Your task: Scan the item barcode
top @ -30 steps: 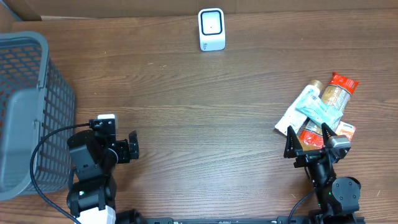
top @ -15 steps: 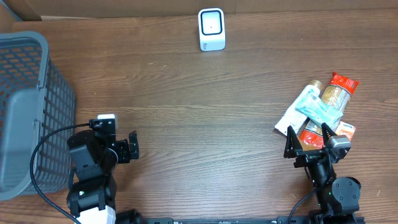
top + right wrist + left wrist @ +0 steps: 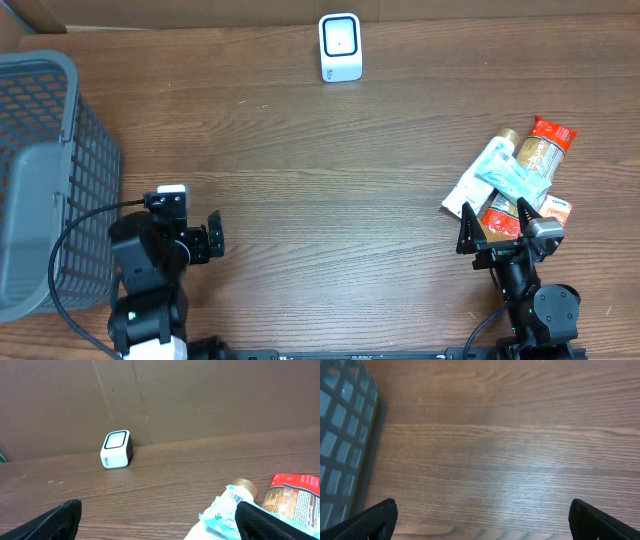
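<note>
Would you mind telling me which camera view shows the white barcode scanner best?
The right wrist view: the barcode scanner stands whole, window and side both visible. Overhead shows the barcode scanner smaller, from above. The left wrist view misses it entirely.

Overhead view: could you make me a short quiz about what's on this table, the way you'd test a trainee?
1. True or false: the left hand and the right hand are both open and empty.
2. Where on the table does the white scanner stand?
3. The pile of packets lies nearest to: A) the grey basket, B) the right hand, C) the white scanner.
Key: 1 true; 2 at the far edge, near the middle; 3 B.
</note>
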Motion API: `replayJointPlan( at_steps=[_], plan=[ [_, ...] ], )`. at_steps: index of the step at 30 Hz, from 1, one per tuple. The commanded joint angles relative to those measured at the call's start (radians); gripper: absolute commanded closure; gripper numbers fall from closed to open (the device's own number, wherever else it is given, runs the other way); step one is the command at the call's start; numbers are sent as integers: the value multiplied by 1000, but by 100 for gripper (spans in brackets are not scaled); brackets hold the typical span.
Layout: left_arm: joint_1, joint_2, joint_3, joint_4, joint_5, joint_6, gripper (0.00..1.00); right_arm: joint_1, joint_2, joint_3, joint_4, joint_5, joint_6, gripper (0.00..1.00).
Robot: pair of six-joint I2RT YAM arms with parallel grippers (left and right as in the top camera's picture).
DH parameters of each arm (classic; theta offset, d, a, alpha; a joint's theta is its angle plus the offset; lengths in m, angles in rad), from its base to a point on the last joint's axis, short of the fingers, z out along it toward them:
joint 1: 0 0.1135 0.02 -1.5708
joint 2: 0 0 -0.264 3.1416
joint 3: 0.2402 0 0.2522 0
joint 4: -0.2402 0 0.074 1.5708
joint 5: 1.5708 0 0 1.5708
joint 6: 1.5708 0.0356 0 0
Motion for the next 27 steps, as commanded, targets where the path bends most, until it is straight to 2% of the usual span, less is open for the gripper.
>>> replayJointPlan(
  at_steps=[1,5,8,13,17,21,27],
  plan=[
    [-44,-80,-11,-3,15,19,0,-4,-12,-11,2,6,-1,0],
    [-133,-185,-61,15,-24,39,0,-3,-12,-11,1,6,-1,0],
    [-188,-296,-152,179,-28,44,0,-4,-12,-11,2,6,-1,0],
    [-240,-454,-343,546,79,34,1,-3,-12,-11,2,6,-1,0],
    [-244,-525,-468,728,134,34,0,-3,-12,-11,1,6,-1,0],
    [-243,-589,-536,749,136,34,0,-3,-12,-11,1,6,-1,0],
    [-241,-668,-540,653,127,35,0,-4,-12,-11,1,6,-1,0]
  ],
)
